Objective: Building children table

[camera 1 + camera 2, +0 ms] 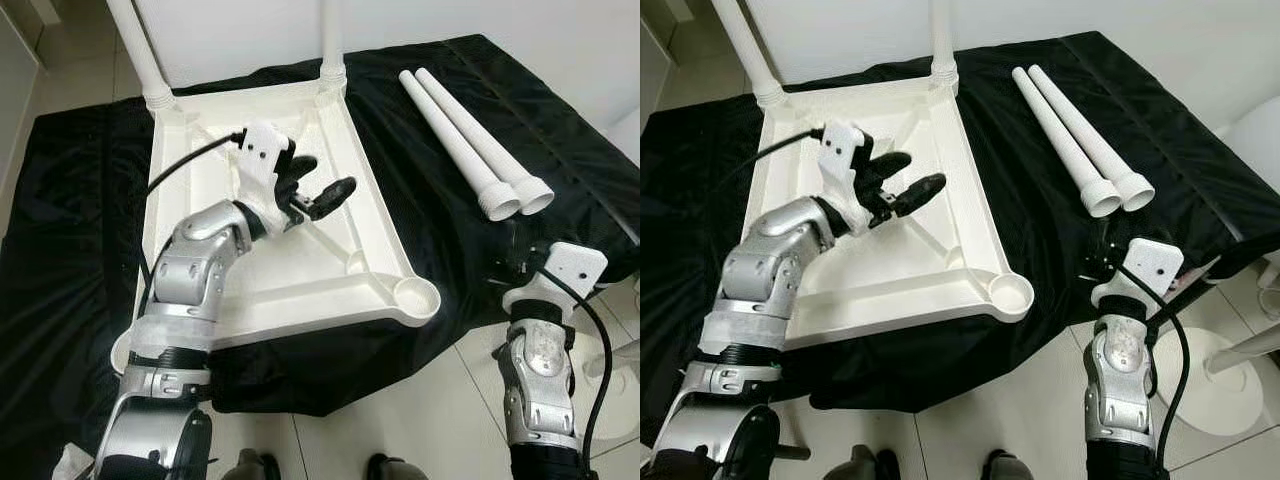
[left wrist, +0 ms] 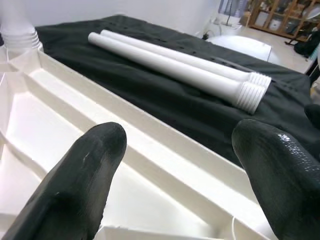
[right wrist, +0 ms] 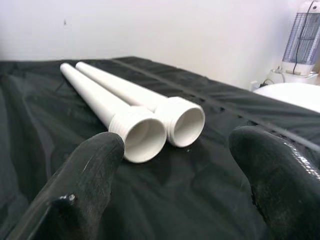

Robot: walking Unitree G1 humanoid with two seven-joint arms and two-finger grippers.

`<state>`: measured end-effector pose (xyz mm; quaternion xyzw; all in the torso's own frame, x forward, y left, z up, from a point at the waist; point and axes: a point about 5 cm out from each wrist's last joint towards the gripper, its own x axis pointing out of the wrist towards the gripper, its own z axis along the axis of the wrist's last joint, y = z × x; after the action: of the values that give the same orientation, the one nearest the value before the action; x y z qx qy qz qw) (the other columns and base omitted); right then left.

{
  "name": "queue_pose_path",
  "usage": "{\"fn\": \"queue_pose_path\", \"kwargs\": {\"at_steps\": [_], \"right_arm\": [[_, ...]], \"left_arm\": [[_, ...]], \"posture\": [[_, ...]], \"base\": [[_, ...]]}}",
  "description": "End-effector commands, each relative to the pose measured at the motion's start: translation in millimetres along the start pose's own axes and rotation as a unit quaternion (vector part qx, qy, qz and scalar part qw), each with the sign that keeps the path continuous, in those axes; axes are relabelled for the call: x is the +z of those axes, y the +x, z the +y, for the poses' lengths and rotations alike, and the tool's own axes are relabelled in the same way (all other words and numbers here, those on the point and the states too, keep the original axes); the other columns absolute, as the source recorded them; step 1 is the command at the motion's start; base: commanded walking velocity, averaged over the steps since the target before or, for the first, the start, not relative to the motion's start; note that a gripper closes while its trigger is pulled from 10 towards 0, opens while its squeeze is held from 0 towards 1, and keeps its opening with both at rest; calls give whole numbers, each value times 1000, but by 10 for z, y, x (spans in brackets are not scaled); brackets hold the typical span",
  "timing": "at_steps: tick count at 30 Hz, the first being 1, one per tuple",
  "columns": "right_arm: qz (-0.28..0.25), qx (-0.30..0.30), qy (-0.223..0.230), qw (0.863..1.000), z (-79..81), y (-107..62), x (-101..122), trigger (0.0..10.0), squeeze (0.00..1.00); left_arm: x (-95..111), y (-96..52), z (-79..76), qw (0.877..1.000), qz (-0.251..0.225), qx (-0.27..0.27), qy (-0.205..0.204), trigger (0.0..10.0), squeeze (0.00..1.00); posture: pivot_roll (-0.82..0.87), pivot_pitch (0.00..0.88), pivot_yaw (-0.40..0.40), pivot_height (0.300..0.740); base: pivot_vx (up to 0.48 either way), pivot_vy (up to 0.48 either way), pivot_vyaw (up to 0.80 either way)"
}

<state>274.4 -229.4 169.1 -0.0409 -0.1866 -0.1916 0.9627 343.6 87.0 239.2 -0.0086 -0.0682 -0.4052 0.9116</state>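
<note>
The white plastic tabletop [image 1: 300, 270] lies upside down on a black cloth [image 1: 440, 200], and everything else is placed from it. Two legs already stand in its far corners: one at the far left corner [image 1: 140, 50], one at the far right corner [image 1: 331, 40]. The near right socket [image 1: 415, 296] is still bare.

The left hand [image 1: 318, 190] hovers over the middle of the tabletop's ribbed underside, forearm raised from the near left corner, fingers spread wide and holding nothing.

To the right of the tabletop, well apart from its edge, two loose legs [image 1: 470, 140] lie side by side and touching on the cloth, their threaded, flared ends [image 3: 160, 127] toward the robot. They look like hollow moulded plastic: probably light, stiff and smooth, so apt to roll or slip. A grasp on the shaft just behind the threaded collar seems best, where the ridges could stop sliding.

The right hand [image 3: 175, 175] sits low, near and to the right of the tabletop's near right corner, pointing at the open leg ends, fingers wide apart and empty.
</note>
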Motion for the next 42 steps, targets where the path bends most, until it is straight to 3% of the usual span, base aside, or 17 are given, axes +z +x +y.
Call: {"fn": "queue_pose_path", "kwargs": {"at_steps": [1, 2, 6, 14, 22, 29, 36, 37, 38, 39, 42], "right_arm": [[6, -8, -2, 1000, -17, -21, -33, 10000, 0], [30, -22, 1, 999, -41, 6, -99, 10000, 0], [51, -29, -1, 998, -48, 73, -150, 10000, 0], [62, -23, -16, 998, -80, 188, -172, 10000, 0], [62, -6, -15, 998, -94, 283, -178, 10000, 0], [46, 19, 26, 998, -24, 363, -124, 10000, 0], [46, 21, 36, 998, -31, 376, -112, 10000, 0], [44, 20, 33, 998, -44, 387, -105, 10000, 153], [44, 20, 33, 998, -44, 387, -105, 10000, 153], [39, 24, 44, 998, -64, 401, -86, 10000, 1000], [32, 32, 68, 997, -67, 426, -59, 10000, 1000]], "left_arm": [[-33, -11, 4, 1000, 9, 6, -2, 10000, 0], [-104, 44, 53, 998, 23, 52, -14, 10000, 0], [-139, 126, 81, 995, 24, 89, -26, 10000, 0], [-147, 178, 24, 994, 21, 96, -49, 10000, 0], [-247, 186, -72, 995, 36, 93, -26, 10000, 0], [-250, 219, -126, 994, 25, 102, 1, 10000, 0], [-269, 210, -169, 995, 33, 93, -11, 10000, 0], [-261, 213, -171, 995, 29, 98, -6, 10000, 0], [-261, 213, -171, 995, 29, 98, -6, 10000, 0], [-238, 206, -184, 995, 19, 103, 7, 10000, 0], [-243, 199, -189, 994, 18, 105, 10, 10000, 0]], "posture": [[-30, 148, 66, 740], [-39, 139, 53, 740], [-40, 135, 52, 740], [-38, 134, 60, 740], [-40, 139, 69, 740], [-45, 146, 64, 740], [-43, 165, 55, 740], [-41, 166, 54, 740], [-41, 166, 54, 740], [-39, 176, 54, 740], [-38, 185, 55, 740]], "base": [[0, 0, 0], [0, 0, 0], [0, 0, 0], [0, 0, 0], [0, 0, 0], [0, 0, 0], [0, 0, 0], [0, 0, 0], [0, 0, 0], [0, 0, 0], [0, 0, 0]]}}
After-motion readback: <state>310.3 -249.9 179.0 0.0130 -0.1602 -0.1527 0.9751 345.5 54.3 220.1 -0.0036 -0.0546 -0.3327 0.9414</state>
